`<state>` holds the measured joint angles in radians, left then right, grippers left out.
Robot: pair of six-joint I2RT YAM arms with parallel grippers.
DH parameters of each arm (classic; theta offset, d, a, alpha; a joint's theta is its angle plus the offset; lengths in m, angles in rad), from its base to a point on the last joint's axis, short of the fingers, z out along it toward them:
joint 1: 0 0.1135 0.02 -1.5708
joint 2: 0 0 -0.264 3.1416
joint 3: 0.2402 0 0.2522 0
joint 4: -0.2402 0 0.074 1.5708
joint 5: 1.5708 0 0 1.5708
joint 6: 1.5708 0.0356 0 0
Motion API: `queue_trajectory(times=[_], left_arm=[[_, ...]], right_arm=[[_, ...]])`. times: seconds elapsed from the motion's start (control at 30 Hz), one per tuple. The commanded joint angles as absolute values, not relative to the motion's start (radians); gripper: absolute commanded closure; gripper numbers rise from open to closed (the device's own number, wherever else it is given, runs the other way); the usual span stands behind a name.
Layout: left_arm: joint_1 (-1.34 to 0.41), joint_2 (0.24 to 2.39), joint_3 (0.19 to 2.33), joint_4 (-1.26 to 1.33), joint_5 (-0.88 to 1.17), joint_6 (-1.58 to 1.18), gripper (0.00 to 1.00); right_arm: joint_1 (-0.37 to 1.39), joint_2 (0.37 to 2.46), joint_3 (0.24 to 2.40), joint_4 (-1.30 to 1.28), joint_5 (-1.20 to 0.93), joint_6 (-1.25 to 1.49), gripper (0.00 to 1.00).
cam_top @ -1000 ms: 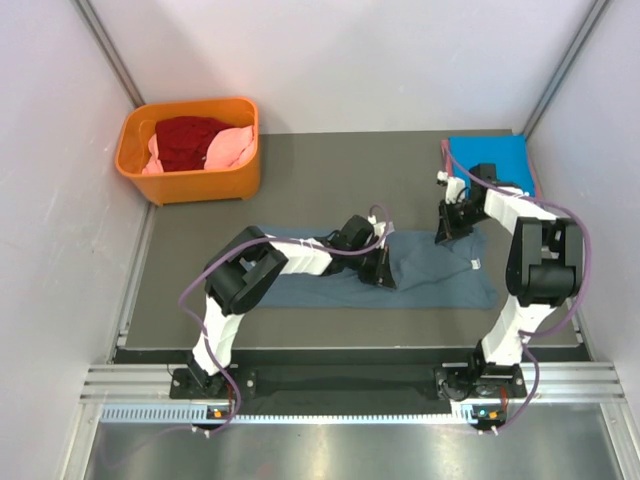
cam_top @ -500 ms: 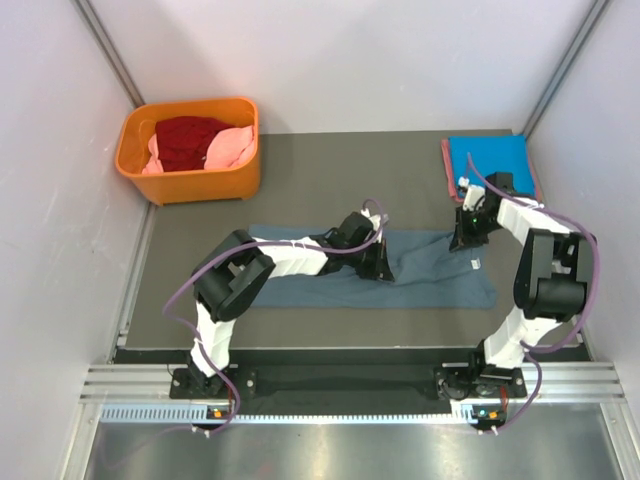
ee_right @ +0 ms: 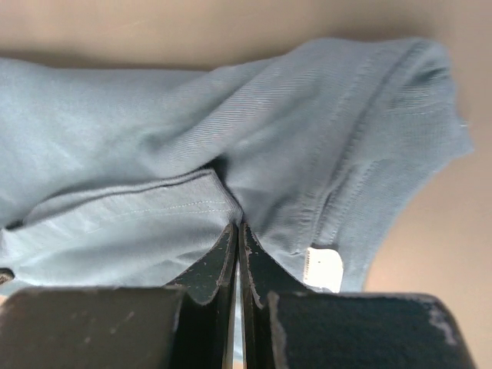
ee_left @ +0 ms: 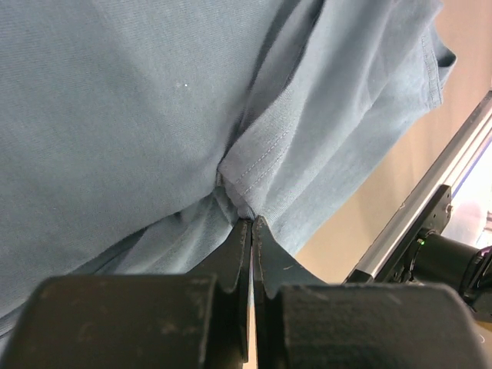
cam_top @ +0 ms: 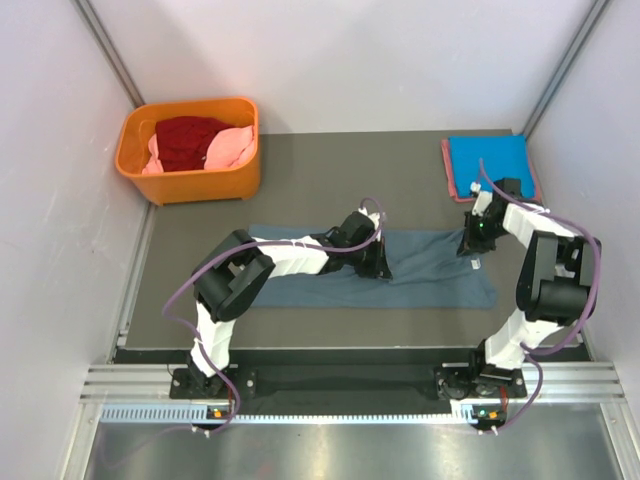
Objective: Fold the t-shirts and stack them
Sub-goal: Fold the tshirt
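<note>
We note the grey-blue t-shirt point(cam_top: 440, 282) lying as a long band across the middle of the table point(cam_top: 340, 180), running left to right, nearer the arms than the far wall. The left gripper point(cam_top: 378, 262) sits low on the middle of the band. In the left wrist view its jaws are clenched together, with a stitched fold of the cloth point(ee_left: 261, 165) gathered into the tips point(ee_left: 252, 227). The right gripper point(cam_top: 472, 240) is at the far right part of the shirt. In the right wrist view its jaws are likewise pressed tight, pinching a hemmed edge point(ee_right: 154, 207) at the tips point(ee_right: 237, 231). A small white tag point(ee_right: 323, 269) lies on the cloth just right of those fingers. It also shows from above point(cam_top: 476, 264), just near of the gripper. The bright blue t-shirt point(cam_top: 490, 160) lies flat at the far right corner on top of the salmon-red t-shirt point(cam_top: 447, 172), of which only an edge shows. At far left the orange basket point(cam_top: 190, 182) holds the dark red t-shirt point(cam_top: 185, 140) and the pink t-shirt point(cam_top: 235, 147), both crumpled.
</note>
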<state>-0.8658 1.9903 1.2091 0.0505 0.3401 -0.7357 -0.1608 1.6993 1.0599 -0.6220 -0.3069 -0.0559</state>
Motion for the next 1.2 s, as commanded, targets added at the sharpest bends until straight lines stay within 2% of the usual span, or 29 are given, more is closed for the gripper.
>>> queue_trajectory(times=[0.0, 0.07, 0.13, 0.23, 0.6, 0.8, 0.9, 0.93, 1.17], left_arm=[[-0.873, 1.963, 1.238, 0.057, 0.330, -0.739, 1.00], [-0.874, 1.967, 1.238, 0.072, 0.360, -0.742, 0.94], [-0.876, 1.962, 1.236, 0.078, 0.373, -0.738, 0.84], [-0.874, 1.960, 1.270, 0.042, 0.359, -0.718, 0.75], [-0.868, 2.066, 1.407, -0.040, 0.368, -0.698, 0.70], [-0.868, 2.074, 1.422, -0.049, 0.374, -0.687, 0.73], [-0.870, 2.054, 1.413, -0.066, 0.353, -0.683, 0.91], [-0.870, 2.043, 1.395, -0.069, 0.341, -0.683, 1.00], [-0.871, 1.948, 1.260, -0.009, 0.238, -0.726, 1.00]], right_arm=[[-0.176, 1.643, 1.063, -0.600, -0.284, -0.040, 1.00], [-0.176, 1.643, 1.066, -0.597, -0.299, -0.041, 1.00], [-0.176, 1.651, 1.068, -0.595, -0.310, -0.043, 1.00], [-0.175, 1.658, 1.065, -0.594, -0.314, -0.043, 0.99], [-0.175, 1.640, 1.071, -0.601, -0.327, -0.048, 0.93], [-0.173, 1.634, 1.063, -0.592, -0.331, -0.046, 0.95], [-0.169, 1.628, 1.058, -0.584, -0.333, -0.046, 0.99], [-0.167, 1.621, 1.057, -0.583, -0.333, -0.048, 1.00], [-0.156, 1.592, 1.034, -0.509, -0.302, -0.040, 1.00]])
